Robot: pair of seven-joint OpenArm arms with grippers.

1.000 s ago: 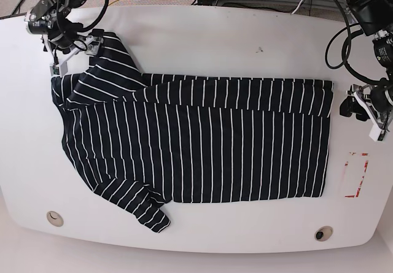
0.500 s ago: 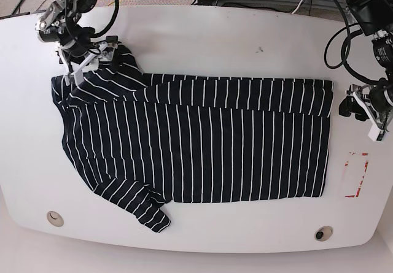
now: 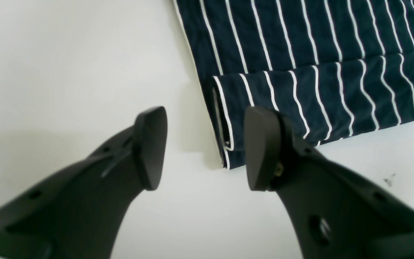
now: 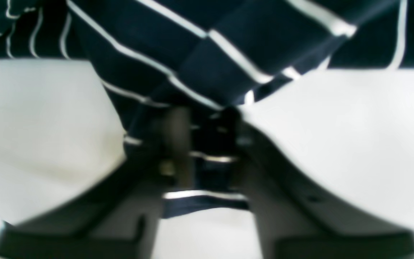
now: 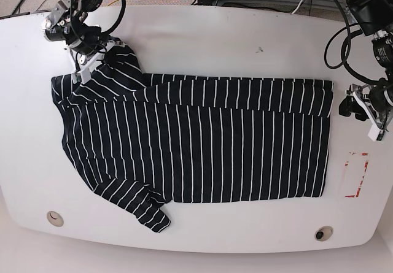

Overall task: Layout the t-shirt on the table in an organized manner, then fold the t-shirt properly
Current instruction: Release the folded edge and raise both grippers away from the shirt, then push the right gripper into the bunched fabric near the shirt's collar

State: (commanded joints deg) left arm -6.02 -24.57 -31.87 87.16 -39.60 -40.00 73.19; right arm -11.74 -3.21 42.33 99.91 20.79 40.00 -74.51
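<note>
Mostly flat, the t-shirt [image 5: 196, 141] lies across the middle of the glossy white table [image 5: 202, 40]: soft dark fabric, thin white stripes, far long edge folded over in a neat band. Near sleeve rumpled by the front edge. Right gripper [image 4: 199, 144], jaws clamped on a bunched fold of the far sleeve; view blurred, stripes bent at the pinch. Left gripper [image 3: 199, 147], jaws apart, holding nothing, smooth matte-black wedge-shaped pads [image 3: 151, 147] above bare table just beside the folded hem corner. Red rectangular outline [image 5: 356, 175] sits beyond the hem.
</note>
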